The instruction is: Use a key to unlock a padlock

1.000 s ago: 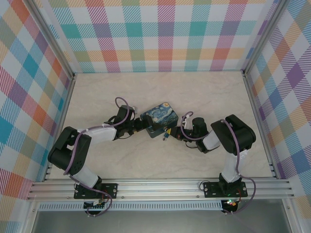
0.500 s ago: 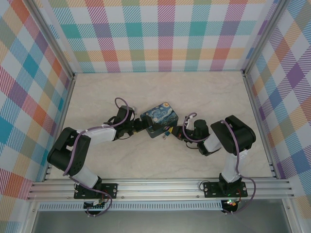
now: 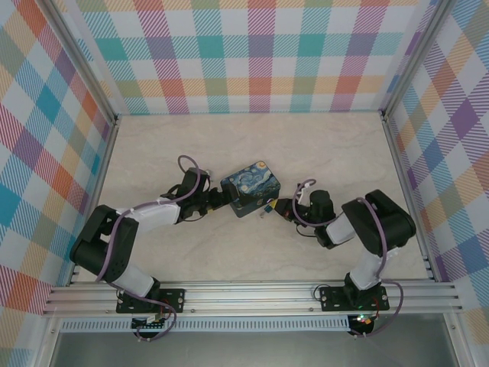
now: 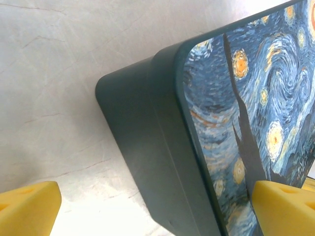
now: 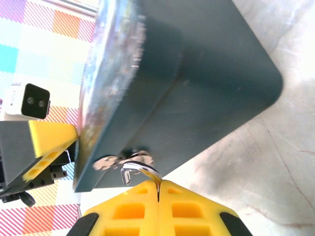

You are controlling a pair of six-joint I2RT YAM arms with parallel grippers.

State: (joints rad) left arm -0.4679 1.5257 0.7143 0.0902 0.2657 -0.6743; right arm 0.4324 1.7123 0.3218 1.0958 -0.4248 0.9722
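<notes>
top external view: the tin [image 3: 250, 186] lies on the table [image 3: 191, 145] between the two arms.
padlock location: the padlock [image 3: 268, 206] hangs at the tin's near right side, touching it, just ahead of the right hand [image 3: 280, 208].
right hand: closed, pads pressed together. in the right wrist view a silver loop [image 5: 140, 170] curves from the tin's hasp [image 5: 106, 162] down into the seam between the pads. shackle or key, cannot tell.
key: too small to pick out with confidence.
left hand: open wide [image 3: 219, 199], one pad on each side of the tin's left end, neither seen pressing on it.
governing relation: the padlock lies straight ahead of the right fingertips, toward the tin wall. the right arm is much the nearer, and the left sits across the tin from it.
long axis: judged to run from the hasp outward toward the right hand, so any insertion follows that line.
</notes>
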